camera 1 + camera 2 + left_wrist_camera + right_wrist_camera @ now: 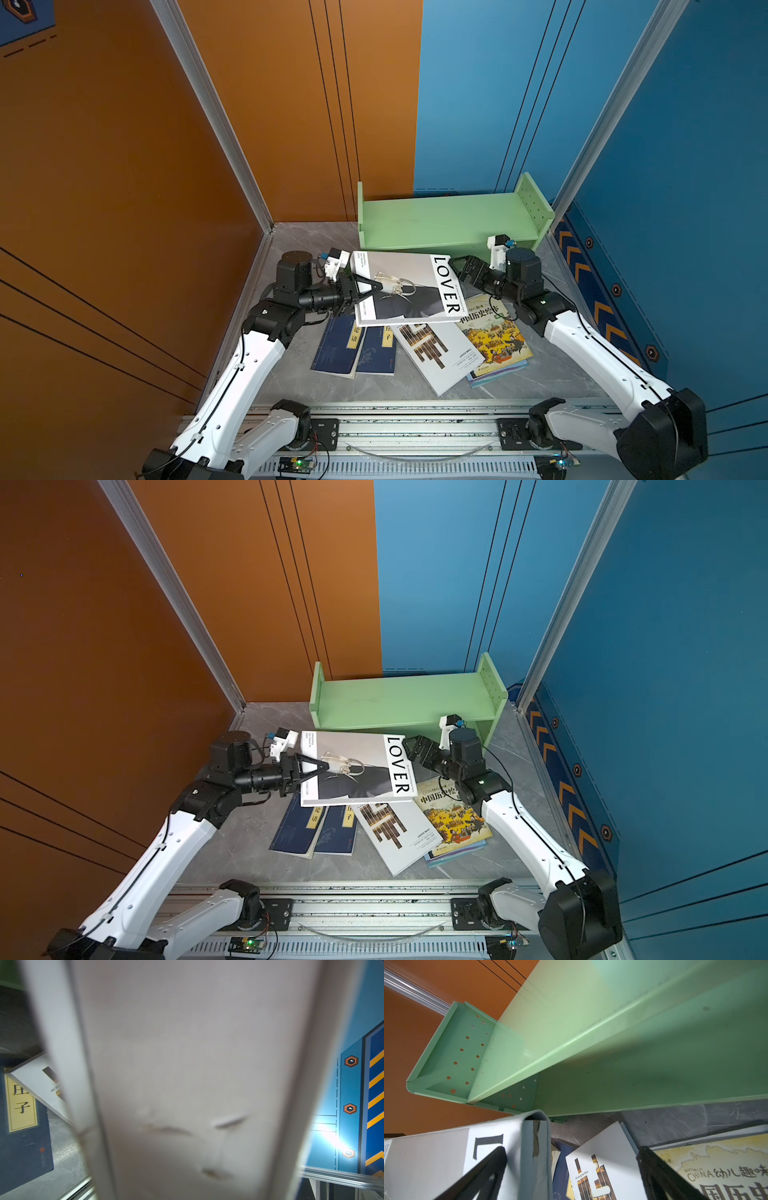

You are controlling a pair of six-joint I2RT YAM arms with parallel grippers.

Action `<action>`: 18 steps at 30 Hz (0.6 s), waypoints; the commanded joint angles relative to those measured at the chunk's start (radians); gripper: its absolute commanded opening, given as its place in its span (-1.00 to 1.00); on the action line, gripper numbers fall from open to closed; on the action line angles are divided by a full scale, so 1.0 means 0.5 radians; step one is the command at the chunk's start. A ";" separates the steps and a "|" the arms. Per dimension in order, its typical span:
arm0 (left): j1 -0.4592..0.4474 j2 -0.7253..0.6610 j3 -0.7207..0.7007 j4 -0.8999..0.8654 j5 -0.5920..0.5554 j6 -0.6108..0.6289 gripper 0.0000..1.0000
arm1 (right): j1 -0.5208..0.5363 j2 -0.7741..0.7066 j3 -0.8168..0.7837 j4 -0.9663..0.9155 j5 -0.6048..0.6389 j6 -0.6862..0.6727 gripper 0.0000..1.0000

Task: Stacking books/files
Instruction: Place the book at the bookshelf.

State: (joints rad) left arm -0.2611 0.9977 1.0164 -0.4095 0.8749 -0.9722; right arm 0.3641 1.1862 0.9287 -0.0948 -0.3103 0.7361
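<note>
Lifting thick white "LOVER" book (415,299) over middle of table (286,374), pinched edgewise in left gripper (372,289), with right gripper (459,270) spread at spine; next likely needs closing there.

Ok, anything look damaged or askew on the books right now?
Yes. The LOVER book has a torn, peeling strip on its spine near the corner, seen in the right wrist view. It also sits skewed over the other books, pinched at one edge by the left end effector; the right end effector is open.
</note>
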 commanded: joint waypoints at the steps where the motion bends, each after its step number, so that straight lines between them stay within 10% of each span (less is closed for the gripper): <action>1: -0.021 -0.007 0.110 0.112 0.159 0.055 -0.68 | -0.008 -0.018 0.044 -0.091 0.029 -0.018 0.99; 18: -0.024 -0.009 0.286 0.108 0.274 0.033 -0.68 | -0.067 -0.107 0.183 -0.129 -0.020 0.029 0.99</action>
State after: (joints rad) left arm -0.2611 1.0065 1.0985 -0.4179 0.9100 -0.9726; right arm 0.3420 1.1511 0.9993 -0.1158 -0.3141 0.7387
